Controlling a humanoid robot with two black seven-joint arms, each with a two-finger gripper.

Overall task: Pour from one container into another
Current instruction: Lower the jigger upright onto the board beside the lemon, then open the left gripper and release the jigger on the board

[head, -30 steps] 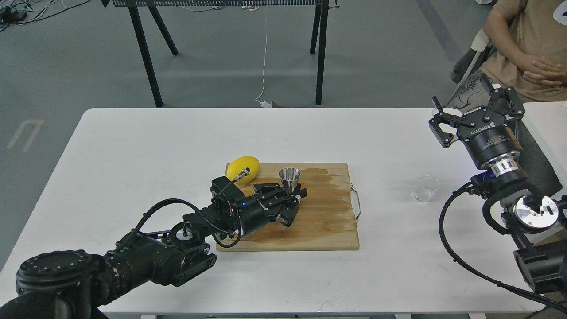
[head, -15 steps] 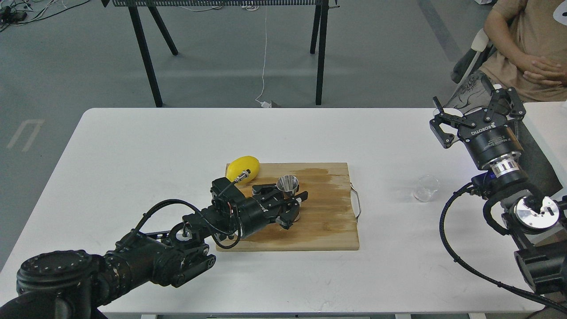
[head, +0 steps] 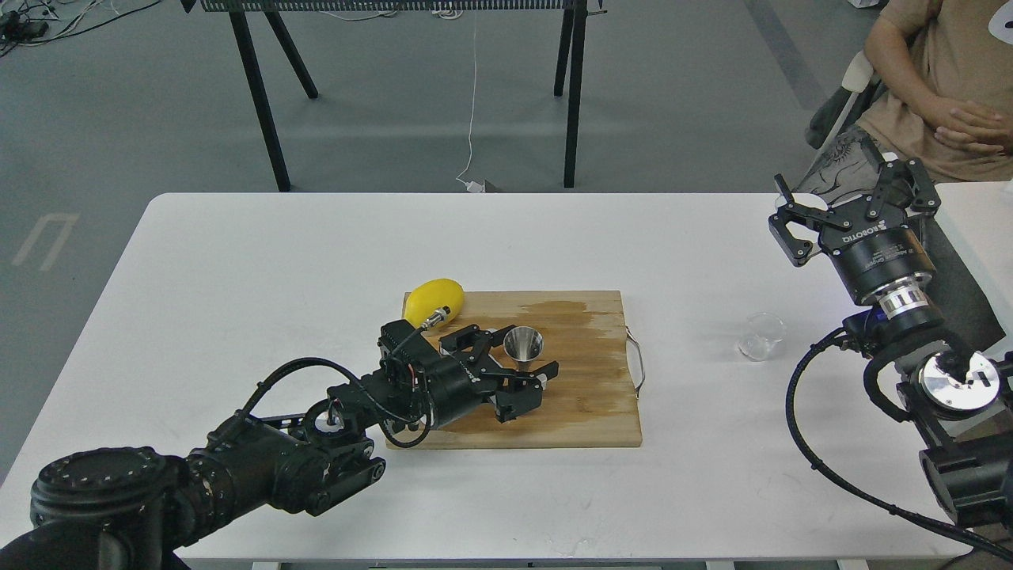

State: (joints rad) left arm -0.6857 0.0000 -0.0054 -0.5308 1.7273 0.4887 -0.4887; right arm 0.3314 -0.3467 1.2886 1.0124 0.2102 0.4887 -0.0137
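Observation:
The steel jigger point(head: 523, 344) stands upright on the wooden cutting board point(head: 586, 396), its open mouth facing up. My left gripper point(head: 524, 358) reaches in from the lower left and is open around the jigger's lower part, one finger on each side. The small clear glass cup point(head: 761, 336) stands upright on the white table to the right of the board, untouched. My right gripper point(head: 859, 204) hangs open above the table's right edge, well behind and to the right of the cup.
A yellow lemon point(head: 434, 301) lies at the board's far left corner, just behind my left wrist. A wet patch darkens the board's back half. A seated person point(head: 942, 95) is at the far right. The white table point(head: 277, 261) spreads to the left.
My left gripper has turned and shifted slightly towards me and to the right, carrying the jigger along; it now stands upright on the board. The right arm and the glass cup stayed put.

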